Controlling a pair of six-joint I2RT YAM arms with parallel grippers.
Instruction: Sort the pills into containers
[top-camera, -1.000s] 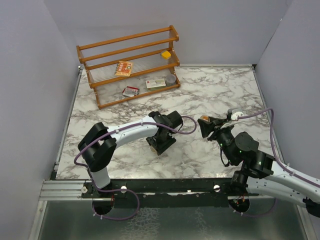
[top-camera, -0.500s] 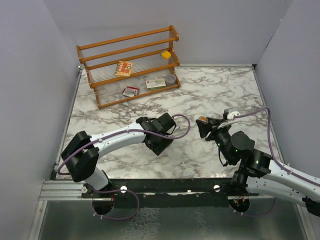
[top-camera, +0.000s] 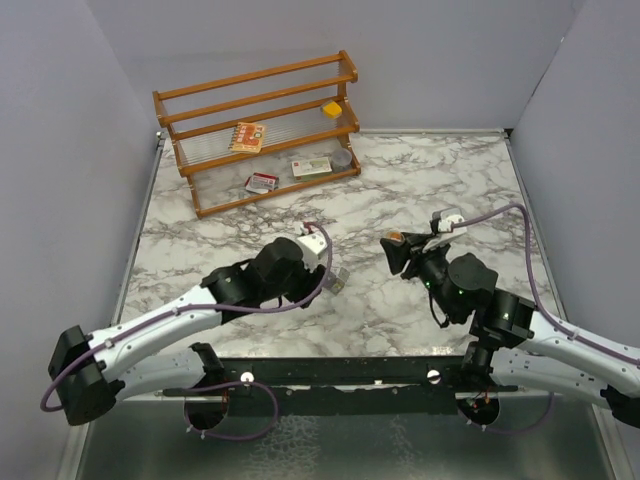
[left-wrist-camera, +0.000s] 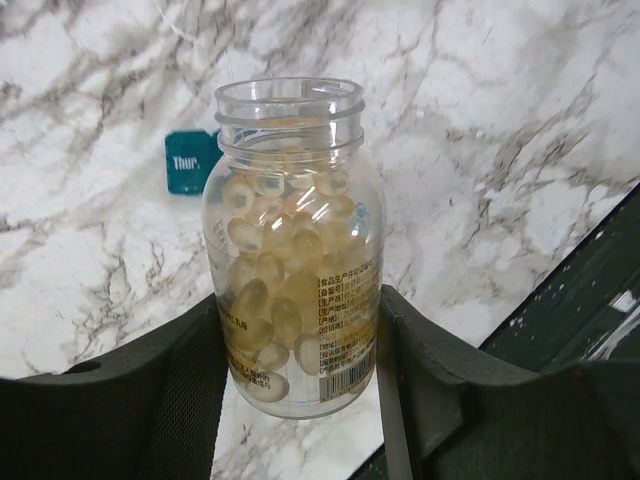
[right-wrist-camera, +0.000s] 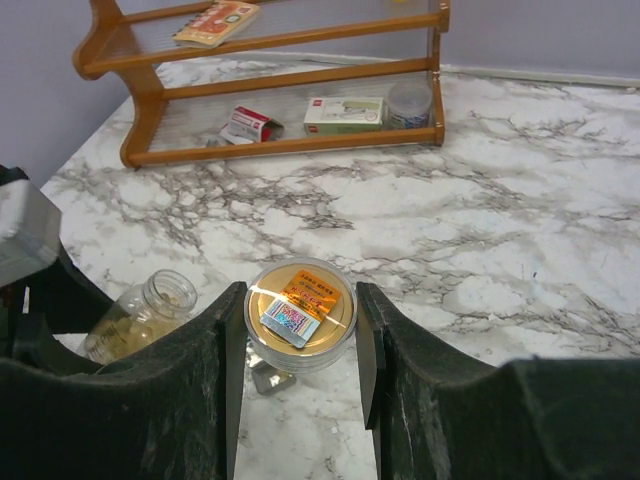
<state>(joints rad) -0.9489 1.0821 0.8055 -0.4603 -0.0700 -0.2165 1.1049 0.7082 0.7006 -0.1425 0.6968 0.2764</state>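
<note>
My left gripper (left-wrist-camera: 300, 330) is shut on a clear, uncapped pill bottle (left-wrist-camera: 292, 250) full of pale yellow softgels, its mouth pointing up. Behind the bottle lies a teal-blue container compartment (left-wrist-camera: 190, 162) marked "Thur."; the rest of the strip is hidden. In the top view the left gripper (top-camera: 326, 279) is at the table's middle. My right gripper (right-wrist-camera: 300, 310) is shut on the bottle's gold-topped cap (right-wrist-camera: 300, 308), held above the table. A small grey piece (right-wrist-camera: 268, 378) lies under the cap. The bottle also shows in the right wrist view (right-wrist-camera: 140, 315).
A wooden rack (top-camera: 260, 130) stands at the back left with flat printed packets (right-wrist-camera: 345, 113), a small round tub (right-wrist-camera: 408, 102) and a yellow item (top-camera: 332, 108). Grey walls close in the table on three sides. The table's front edge (left-wrist-camera: 560, 290) is close behind the bottle.
The left gripper has risen and its arm stretched out to the near left, still holding the bottle near the middle. The right gripper has shifted slightly left with the cap.
</note>
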